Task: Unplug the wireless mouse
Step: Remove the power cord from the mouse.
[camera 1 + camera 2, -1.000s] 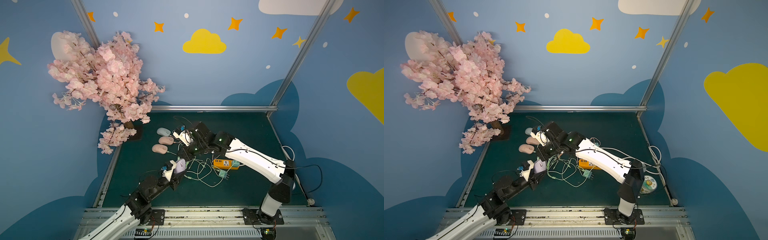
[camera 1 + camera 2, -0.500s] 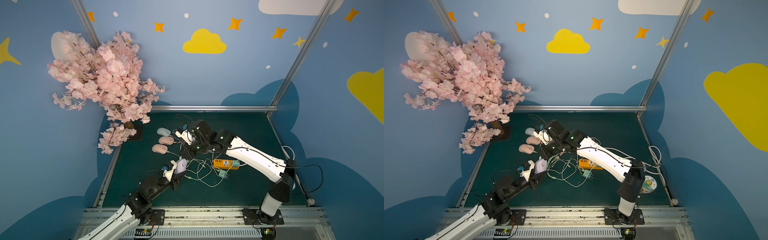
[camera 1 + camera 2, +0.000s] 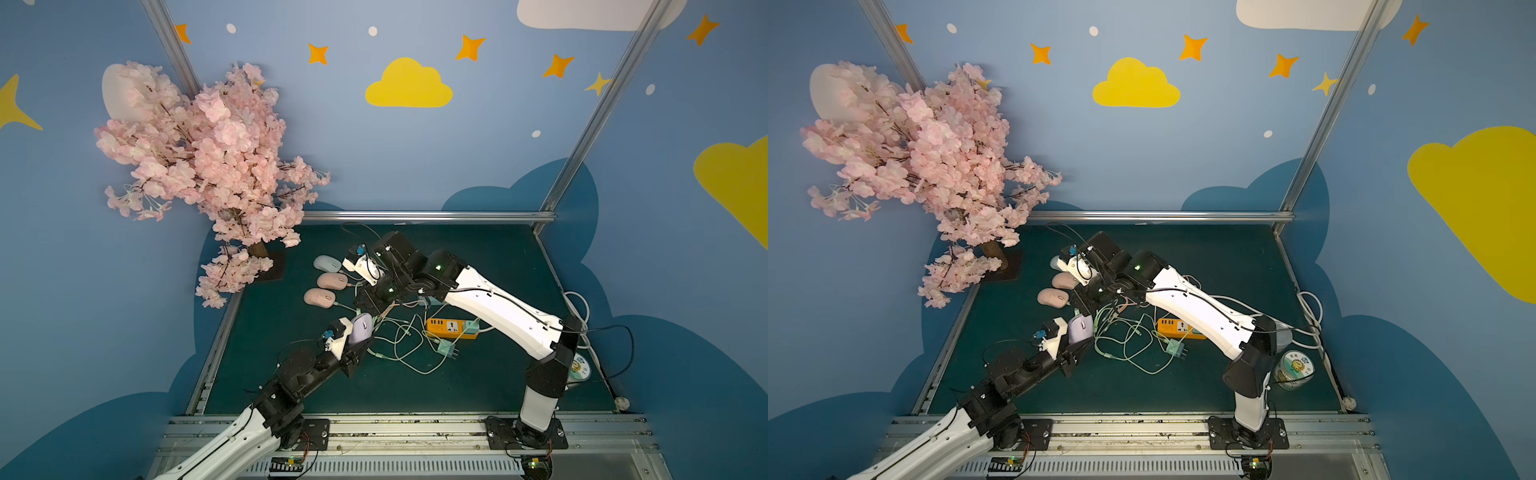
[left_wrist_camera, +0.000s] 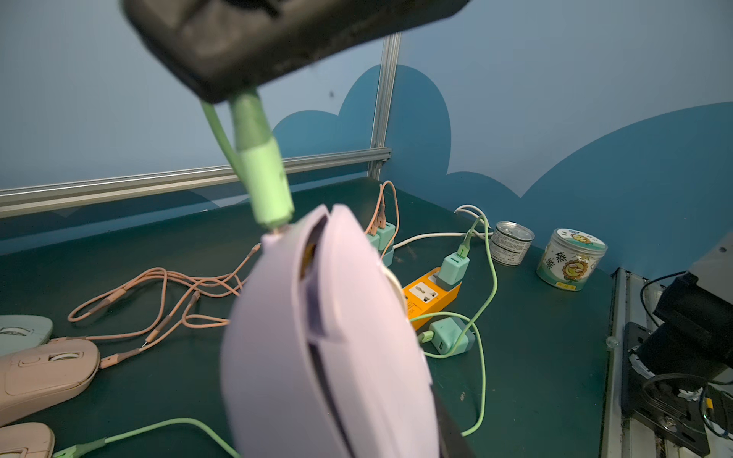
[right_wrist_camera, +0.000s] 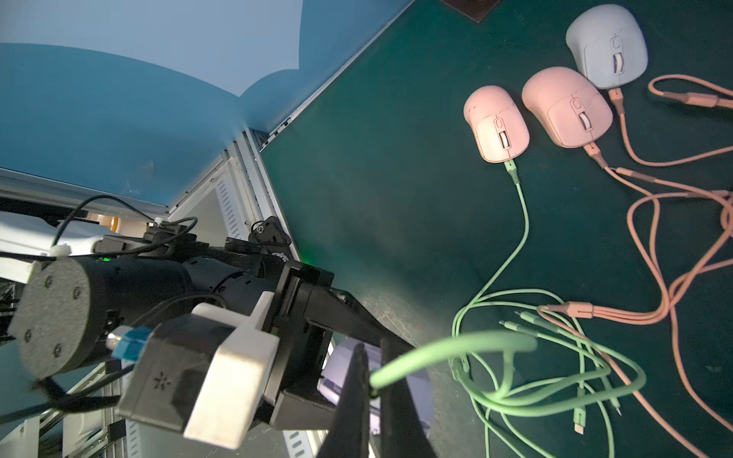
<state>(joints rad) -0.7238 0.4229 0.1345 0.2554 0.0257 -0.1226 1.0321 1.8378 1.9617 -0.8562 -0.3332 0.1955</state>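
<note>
My left gripper (image 3: 360, 340) is shut on the lavender wireless mouse (image 3: 360, 328), which it holds tilted up off the green mat and which fills the left wrist view (image 4: 329, 337). A green cable plug (image 4: 265, 186) sits in the mouse's front port. My right gripper (image 3: 372, 308) reaches down from above and is shut on the green cable (image 5: 448, 347) just behind that plug. In the right wrist view its thin black fingers (image 5: 357, 396) pinch the cable over the mouse (image 5: 416, 390). Both top views show the two grippers meeting at the mouse (image 3: 1080, 328).
Two pink mice (image 3: 319, 298) (image 3: 332, 281) and a pale blue mouse (image 3: 327, 263) lie left of the right arm, all cabled. An orange power strip (image 3: 451, 328), teal chargers (image 3: 446, 347) and tangled cables lie to the right. The pink tree (image 3: 208, 166) stands back left, cans (image 3: 1293, 368) front right.
The right wrist has shifted slightly above the mouse. Both grips are unchanged and the plug stays in the mouse.
</note>
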